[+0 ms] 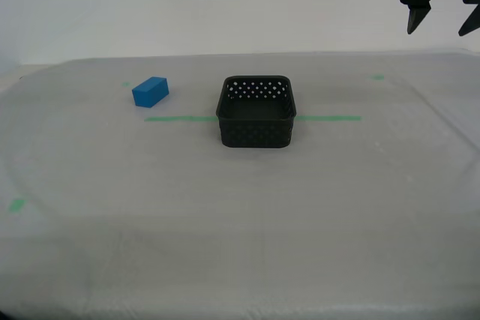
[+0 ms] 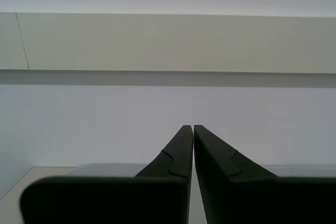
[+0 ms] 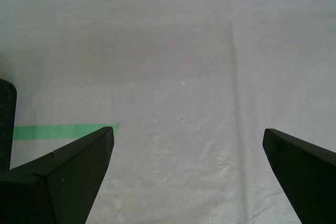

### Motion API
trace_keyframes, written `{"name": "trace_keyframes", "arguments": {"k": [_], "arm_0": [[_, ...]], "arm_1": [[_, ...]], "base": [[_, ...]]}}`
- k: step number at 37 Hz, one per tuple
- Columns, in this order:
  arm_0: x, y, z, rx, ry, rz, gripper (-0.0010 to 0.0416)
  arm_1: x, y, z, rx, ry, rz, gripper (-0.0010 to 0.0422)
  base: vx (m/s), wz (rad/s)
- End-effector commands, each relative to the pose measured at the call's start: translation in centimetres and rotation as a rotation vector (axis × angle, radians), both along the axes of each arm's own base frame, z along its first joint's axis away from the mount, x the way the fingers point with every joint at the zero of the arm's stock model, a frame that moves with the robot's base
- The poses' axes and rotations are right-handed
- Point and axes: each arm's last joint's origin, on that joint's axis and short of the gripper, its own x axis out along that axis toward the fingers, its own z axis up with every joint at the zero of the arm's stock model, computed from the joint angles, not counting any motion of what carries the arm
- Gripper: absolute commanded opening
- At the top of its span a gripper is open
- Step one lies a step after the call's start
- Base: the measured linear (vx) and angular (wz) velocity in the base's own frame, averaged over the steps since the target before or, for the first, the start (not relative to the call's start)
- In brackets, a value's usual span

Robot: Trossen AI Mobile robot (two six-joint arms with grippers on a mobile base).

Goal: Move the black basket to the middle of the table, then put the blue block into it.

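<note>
Two things sit on our table (image 1: 240, 222): the basket (image 1: 256, 112) mid-table on the green line (image 1: 330, 118), the block (image 1: 150, 91) toward the exterior view's left. Our second gripper (image 2: 193, 127), fingers pressed together, faces a white wall (image 2: 105, 119). Our first gripper (image 3: 188, 140), fingers spread, looks down on pale sheeting.

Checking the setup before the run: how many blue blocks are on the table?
1. The blue block lies on the table, apart from the black basket, toward the exterior view's left. None shows inside the basket.
</note>
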Motion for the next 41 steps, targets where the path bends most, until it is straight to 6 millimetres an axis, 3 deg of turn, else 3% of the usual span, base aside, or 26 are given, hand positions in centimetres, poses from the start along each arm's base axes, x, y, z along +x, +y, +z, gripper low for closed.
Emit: {"name": "trace_keyframes", "arguments": {"k": [1,41], "arm_0": [[0.00,0.03,0.04,0.000,-0.002,0.002,0.0398],[0.00,0.03,0.04,0.000,-0.002,0.002,0.0398]], "arm_1": [[-0.01,0.00,0.05,0.002,-0.004,0.001,0.0000],[0.00,-0.01,0.13,0.000,-0.007,0.000,0.0000]], "base": [[0.000,0.000],[0.000,0.000]]}}
